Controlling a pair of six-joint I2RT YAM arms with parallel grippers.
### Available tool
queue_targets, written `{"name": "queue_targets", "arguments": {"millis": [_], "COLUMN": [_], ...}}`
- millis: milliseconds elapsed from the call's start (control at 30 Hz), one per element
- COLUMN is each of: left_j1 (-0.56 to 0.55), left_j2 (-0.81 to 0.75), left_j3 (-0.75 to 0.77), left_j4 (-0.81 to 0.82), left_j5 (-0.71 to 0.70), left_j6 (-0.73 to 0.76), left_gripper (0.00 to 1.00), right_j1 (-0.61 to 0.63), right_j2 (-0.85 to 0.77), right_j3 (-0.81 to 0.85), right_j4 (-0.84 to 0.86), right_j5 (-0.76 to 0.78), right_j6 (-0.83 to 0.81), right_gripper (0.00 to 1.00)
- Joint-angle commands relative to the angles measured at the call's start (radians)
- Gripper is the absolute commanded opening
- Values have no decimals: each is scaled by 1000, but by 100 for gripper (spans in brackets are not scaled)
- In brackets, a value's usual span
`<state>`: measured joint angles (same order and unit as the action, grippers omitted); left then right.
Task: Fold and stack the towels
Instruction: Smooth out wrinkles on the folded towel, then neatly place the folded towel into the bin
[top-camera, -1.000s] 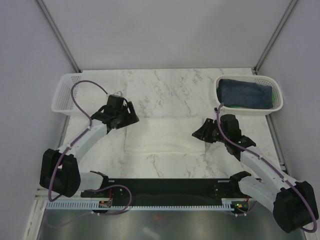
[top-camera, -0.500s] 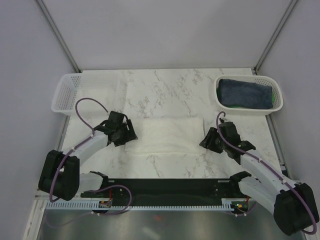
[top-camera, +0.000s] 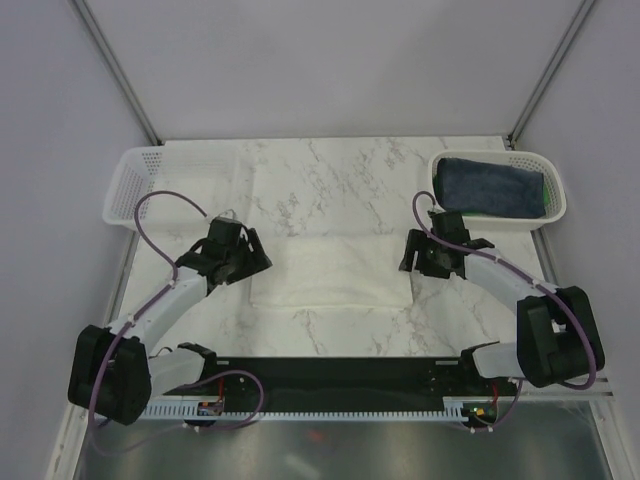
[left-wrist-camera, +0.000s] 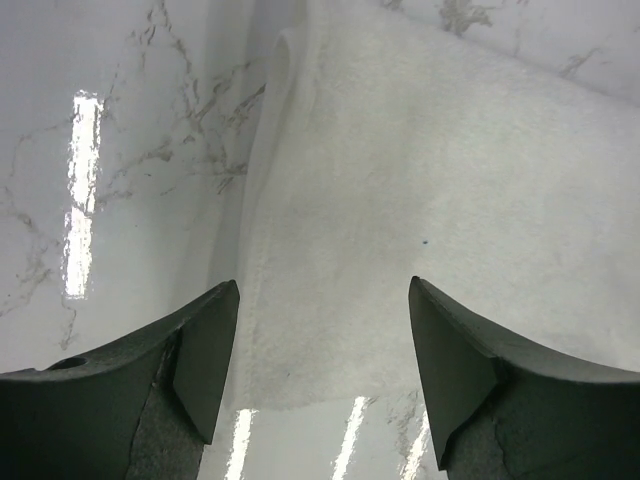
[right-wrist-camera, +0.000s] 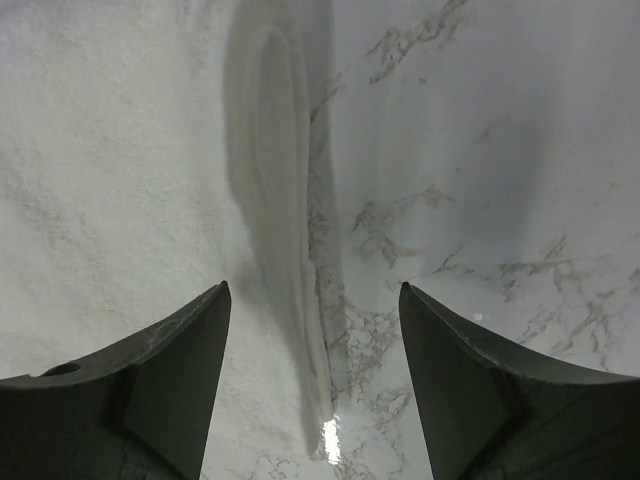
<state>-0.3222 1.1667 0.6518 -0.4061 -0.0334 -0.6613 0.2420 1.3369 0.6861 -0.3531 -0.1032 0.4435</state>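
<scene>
Cream-white towel (top-camera: 330, 270) is lying folded near the worktop's (top-camera: 340, 330) front edge. Left pincer (top-camera: 256, 262) and right pincer (top-camera: 410, 260) are hovering at its ends, both gaping wide, empty.

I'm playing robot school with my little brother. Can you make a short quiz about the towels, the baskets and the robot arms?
1. True or false: the folded cream-white cloth towel lies inside a basket.
2. Which towel lies on top in the white plastic mesh basket on the right? A bright green; B dark navy-blue cloth towel; C cream-white.
3. Fill the gap: the left end effector and right end effector both stand ___, holding nothing.

Key: 1 false, it lies on the marble table; 2 B; 3 open.
</scene>
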Motion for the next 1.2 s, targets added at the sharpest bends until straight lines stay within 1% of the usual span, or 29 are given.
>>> {"name": "queue_targets", "arguments": {"millis": [0,133,267,400,467,500,600,633,700,733,800,833,900,933,967,1167], "left_j1": [2,2,2,2,0,2,2,2,0,2,2,2,2,2,2,2], "left_j2": [-70,-143,-217,-274,-291,-291,-294,-292,-286,-286,-282,-279,-259,-251,-243,-211], "left_j3": [45,58,85,94,106,108,126,131,143,150,161,175,190,198,210,212], "left_j4": [-2,-17,-51,-66,-73,-73,-77,-79,-79,-79,-79,-77,-74,-74,-74,-68], "left_j5": [16,12,-48,-72,-88,-95,-134,-144,-180,-194,-238,-247,-252,-252,-253,-269], "left_j6": [14,91,143,176,184,195,222,230,255,261,279,281,292,296,301,318], "left_gripper": [76,75,75,76,76,76,76,76,76,76,76,76,76,76,76,76], "right_j1": [-9,-9,-6,-4,-4,-4,-4,-4,-6,-6,-4,-4,-4,-4,-4,-4], "right_j2": [59,97,123,146,165,168,166,166,166,169,188,223,267,313,333,491], "right_j3": [41,-25,-69,-92,-92,-91,-77,-54,-17,34,107,194,286,373,412,667], "right_j4": [60,141,183,206,207,207,198,191,149,135,89,71,-3,-27,-65,-147], "right_j5": [-108,-196,-196,-205,-226,-230,-231,-225,-201,-182,-162,-152,-127,-103,-90,-23], "right_j6": [-95,-89,-77,-71,-75,-72,-75,-83,-97,-95,-109,-127,-147,-160,-181,-249], "right_gripper": [75,68,65,60,53,43,24,13,2,0,0,0,0,0,0,0]}}
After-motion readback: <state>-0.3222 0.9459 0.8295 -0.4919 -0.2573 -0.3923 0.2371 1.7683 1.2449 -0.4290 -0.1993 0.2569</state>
